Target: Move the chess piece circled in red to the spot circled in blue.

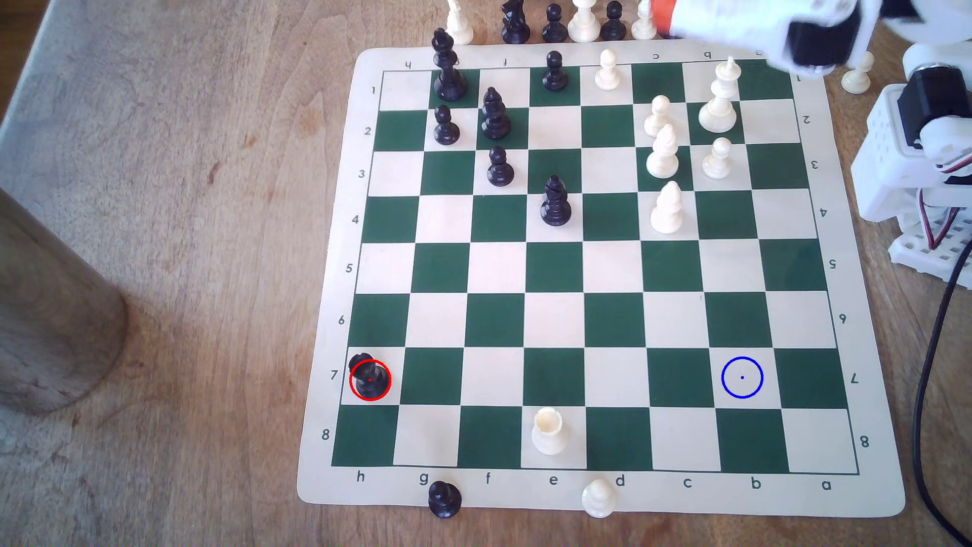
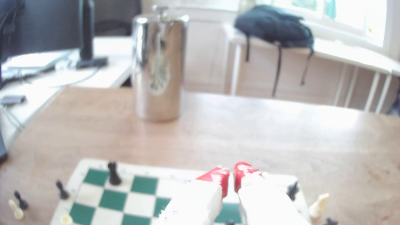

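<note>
Small, light and rigid, the chess piece (image 1: 370, 380) at the exterior view's near left wants pinching below its lumpy top; the gripper (image 2: 231, 179) holds nothing, tips nearly together.

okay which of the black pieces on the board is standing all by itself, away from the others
The short, stout black chess piece inside the red ring, on cream square h7 near the exterior view's lower left. The other black pieces on squares cluster in ranks 1 to 4.
</note>
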`<action>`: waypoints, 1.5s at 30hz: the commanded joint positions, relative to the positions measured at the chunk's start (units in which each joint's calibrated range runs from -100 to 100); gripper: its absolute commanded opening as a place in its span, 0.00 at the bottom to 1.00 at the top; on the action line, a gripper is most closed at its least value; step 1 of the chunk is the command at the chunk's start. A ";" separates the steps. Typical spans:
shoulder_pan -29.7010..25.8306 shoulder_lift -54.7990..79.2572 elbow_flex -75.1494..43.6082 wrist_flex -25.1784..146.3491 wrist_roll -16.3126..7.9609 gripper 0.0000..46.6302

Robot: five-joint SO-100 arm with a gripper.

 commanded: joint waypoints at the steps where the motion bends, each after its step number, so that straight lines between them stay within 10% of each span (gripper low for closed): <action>1: -6.04 7.18 -7.07 3.33 0.93 0.04; 24: -9.87 64.82 -35.63 -18.29 -7.03 0.31; 45: -12.29 95.04 -59.02 -23.86 -10.35 0.35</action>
